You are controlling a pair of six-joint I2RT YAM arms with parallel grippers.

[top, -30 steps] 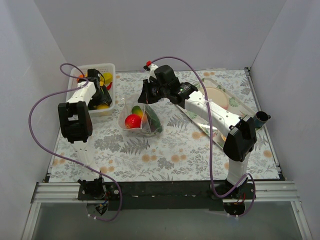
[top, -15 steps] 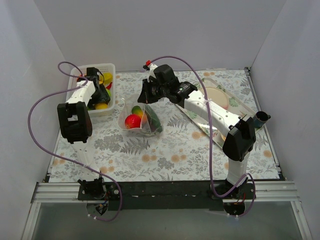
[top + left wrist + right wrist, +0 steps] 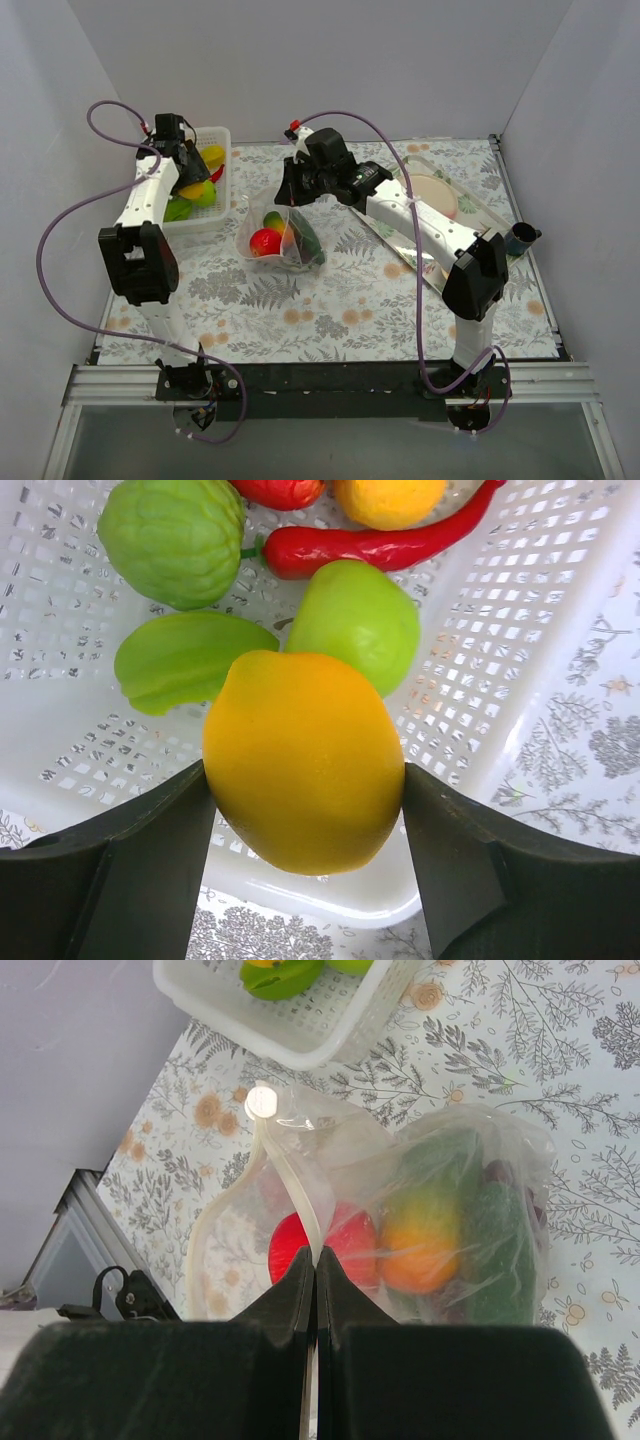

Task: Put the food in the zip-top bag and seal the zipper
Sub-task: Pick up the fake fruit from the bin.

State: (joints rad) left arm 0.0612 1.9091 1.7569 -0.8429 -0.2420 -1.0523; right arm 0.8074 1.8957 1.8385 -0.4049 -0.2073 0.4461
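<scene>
Past the arm bases, the table (image 3: 330,300) lies under a leaf-printed cloth; near its middle the zip-top bag (image 3: 280,235) sits on the cloth, clear and plain, its mouth facing the left side; the right gripper (image 3: 313,1270) has its two fingers pressed together on the zipper (image 3: 290,1195), pinching that pale strip at the upper lip of the mouth, so the rim on that side is held up off the cloth; through the plastic show a red round fruit (image 3: 350,1240), an orange fruit (image 3: 420,1245) just beside it and a long green cucumber (image 3: 495,1250) on the far side of that, all inside the bag; to the right of the bag, partly under the right arm, a shiny tray (image 3: 480,215) carries a beige plate (image 3: 440,195); at the far left stands the white slotted basket (image 3: 500,650), close to the bag's mouth but apart from it; above its near wall the left gripper (image 3: 305,780) is clamped on a yellow-orange fruit (image 3: 303,760), one dark finger touching each side of it, the fruit lifted clear of the basket floor; below and beyond it in the basket lie a smooth green fruit (image 3: 355,615), a flat green piece (image 3: 180,660), a bumpy green fruit (image 3: 172,538) and a red chilli (image 3: 370,548).
</scene>
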